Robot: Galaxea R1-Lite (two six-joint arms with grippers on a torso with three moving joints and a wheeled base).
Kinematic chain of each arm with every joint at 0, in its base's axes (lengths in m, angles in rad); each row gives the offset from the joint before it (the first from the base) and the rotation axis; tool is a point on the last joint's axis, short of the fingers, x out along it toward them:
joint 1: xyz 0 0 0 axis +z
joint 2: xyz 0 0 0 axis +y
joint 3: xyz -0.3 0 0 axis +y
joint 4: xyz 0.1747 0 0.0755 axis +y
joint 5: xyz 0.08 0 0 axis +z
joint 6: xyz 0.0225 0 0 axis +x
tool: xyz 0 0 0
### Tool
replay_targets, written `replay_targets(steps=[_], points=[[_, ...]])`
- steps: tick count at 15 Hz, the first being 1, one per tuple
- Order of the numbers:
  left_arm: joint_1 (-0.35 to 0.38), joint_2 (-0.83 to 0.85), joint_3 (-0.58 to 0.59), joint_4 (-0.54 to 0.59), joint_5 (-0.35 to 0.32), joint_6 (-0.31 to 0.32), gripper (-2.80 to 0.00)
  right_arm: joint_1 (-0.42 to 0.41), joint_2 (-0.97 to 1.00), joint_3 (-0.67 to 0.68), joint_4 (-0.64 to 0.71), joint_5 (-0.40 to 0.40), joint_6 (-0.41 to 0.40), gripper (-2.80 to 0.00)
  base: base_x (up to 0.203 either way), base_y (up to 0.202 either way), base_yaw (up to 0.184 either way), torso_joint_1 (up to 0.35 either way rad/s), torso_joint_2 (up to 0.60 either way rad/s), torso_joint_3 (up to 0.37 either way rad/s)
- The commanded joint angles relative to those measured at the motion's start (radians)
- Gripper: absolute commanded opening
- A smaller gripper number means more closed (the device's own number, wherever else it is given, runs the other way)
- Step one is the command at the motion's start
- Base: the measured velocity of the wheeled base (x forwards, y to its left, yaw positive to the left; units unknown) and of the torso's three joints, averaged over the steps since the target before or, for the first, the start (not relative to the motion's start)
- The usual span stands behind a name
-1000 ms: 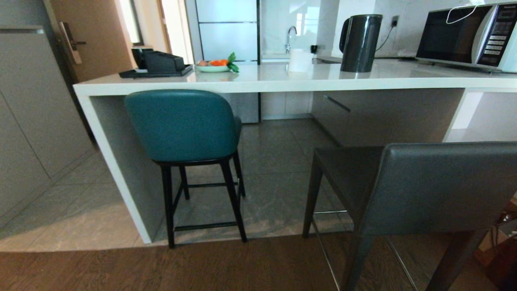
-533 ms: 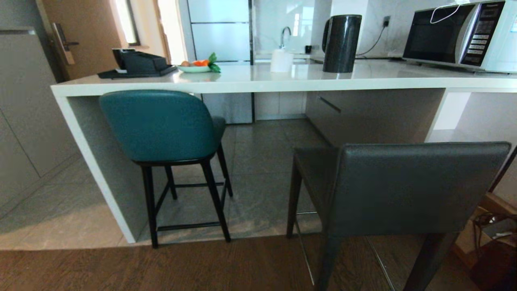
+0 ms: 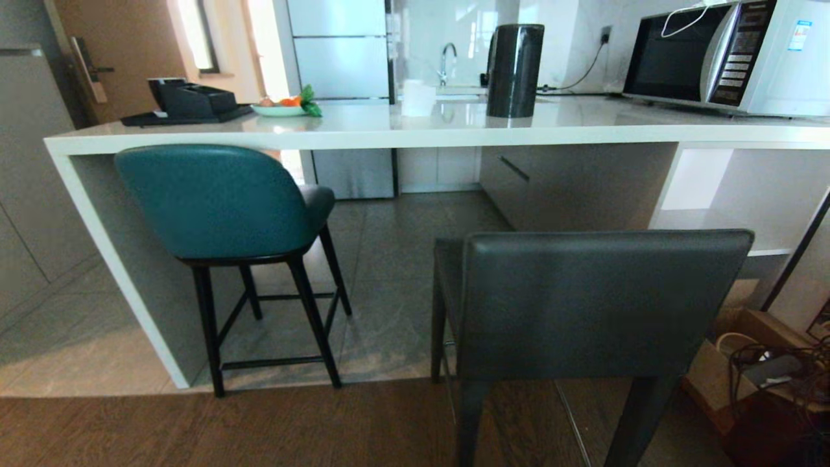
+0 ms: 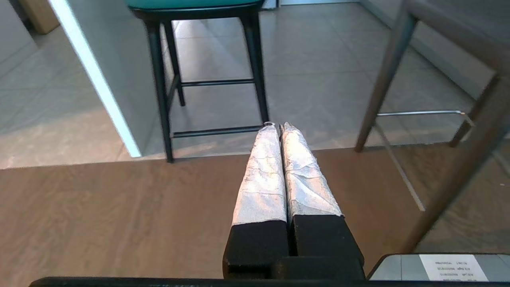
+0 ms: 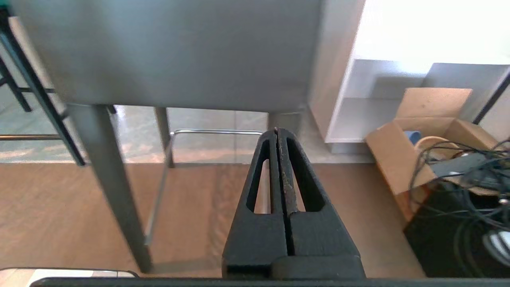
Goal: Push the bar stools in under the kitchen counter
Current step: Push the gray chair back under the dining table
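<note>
My left gripper (image 4: 277, 126) and right gripper (image 5: 277, 130) pressed closed, empty, low behind grey stool (image 3: 603, 305), teal stool (image 3: 214, 201) tucked at counter (image 3: 415, 133).

Quick count: two bar stools, one teal stool (image 3: 217, 201) tucked under the kitchen counter (image 3: 415, 133), one dark grey stool (image 3: 603, 298) out in front of it. On the counter: one kettle (image 3: 514, 70), one microwave (image 3: 726, 55), one plate of veg (image 3: 283, 107), one black tray (image 3: 185, 107).

teal stool (image 3: 217, 198) on black legs, dark grey stool (image 3: 600, 298), white counter (image 3: 415, 130), brown wood floor (image 3: 259, 428).
</note>
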Motion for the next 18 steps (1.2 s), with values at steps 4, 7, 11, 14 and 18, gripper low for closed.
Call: replay_targets(steps=[4, 7, 11, 14, 18], points=[[0.0, 0.002, 0.0, 0.001, 0.0, -0.001, -2.8, 0.0, 0.002, 0.005, 0.0, 0.001, -0.001, -2.8, 0.0, -0.192, 0.004, 0.003, 0.0, 0.002], [0.0, 0.002, 0.0, 0.001, 0.0, -0.001, -2.8, 0.0, 0.002, 0.003, 0.0, 0.001, 0.001, -2.8, 0.0, -0.191, 0.003, 0.002, 0.0, 0.002], [0.0, 0.002, 0.0, 0.001, 0.0, -0.001, -2.8, 0.0, 0.002, 0.005, 0.0, 0.001, 0.001, -2.8, 0.0, -0.194, 0.001, 0.003, 0.0, 0.001], [0.0, 0.002, 0.0, 0.001, 0.0, -0.001, -2.8, 0.0, 0.002, 0.005, 0.0, 0.001, 0.001, -2.8, 0.0, -0.197, 0.002, 0.004, 0.0, 0.003], [-0.001, 0.002, 0.0, 0.0, 0.019, -0.013, -2.8, 0.0, 0.002, 0.004, -0.003, -0.013, 0.029, -2.8, 0.0, -0.189, 0.002, 0.003, 0.0, 0.003]])
